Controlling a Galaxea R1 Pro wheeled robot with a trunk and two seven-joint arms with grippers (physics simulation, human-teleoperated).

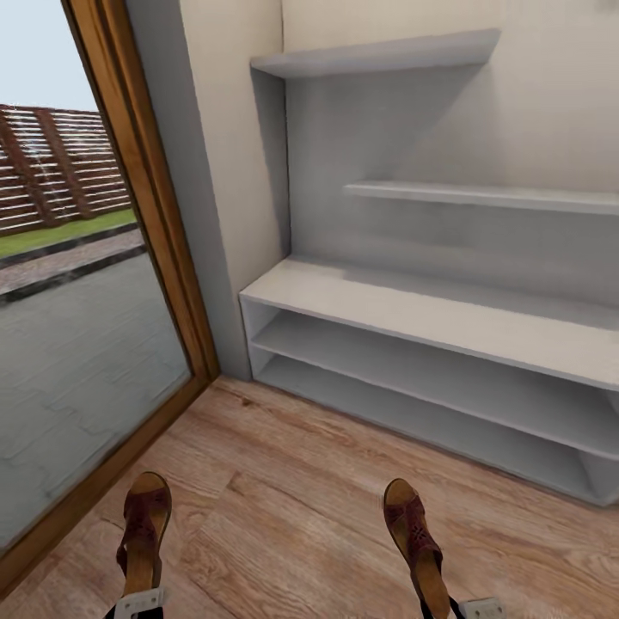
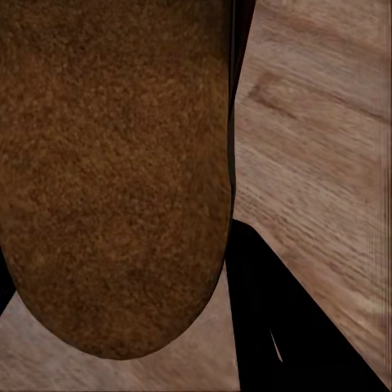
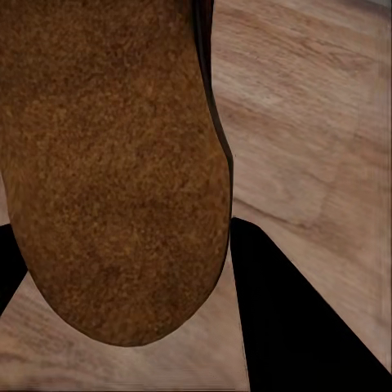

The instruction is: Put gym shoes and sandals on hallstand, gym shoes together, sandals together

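At the lower edge of the head view the left gripper [image 1: 137,604] shows as a pale grey block closed on the heel end of a dark brown strappy leather sandal with a tan footbed [image 1: 144,529], which sticks forward from it, toe toward the wood-framed glass door [image 1: 163,249]. The right gripper [image 1: 468,610] does the same with the second brown strappy sandal [image 1: 416,537], gripped at its heel, toe pointing ahead and slightly inward. Each wrist view looks onto a grainy brown footbed close to the lens — the left sandal's heel [image 2: 114,171] and the right sandal's heel [image 3: 114,163] — with a black finger [image 2: 286,327] beside the one and another black finger [image 3: 294,310] beside the other.

Below both lies the light brown wood-plank floor [image 1: 292,507]; the sandals appear lifted clear of it. Ahead stands the pale grey-white hallstand with 2 open shelf levels [image 1: 413,322], its bench top bare, a tall grey back panel and 2 floating shelves above.

The step in hand looks like carrying the pair to the rack. Doing it well means closing in squarely, raising both sandals over the bench edge, and setting them flat and just beside each other toward 1 end — leaving room for the 2 gym shoes together.
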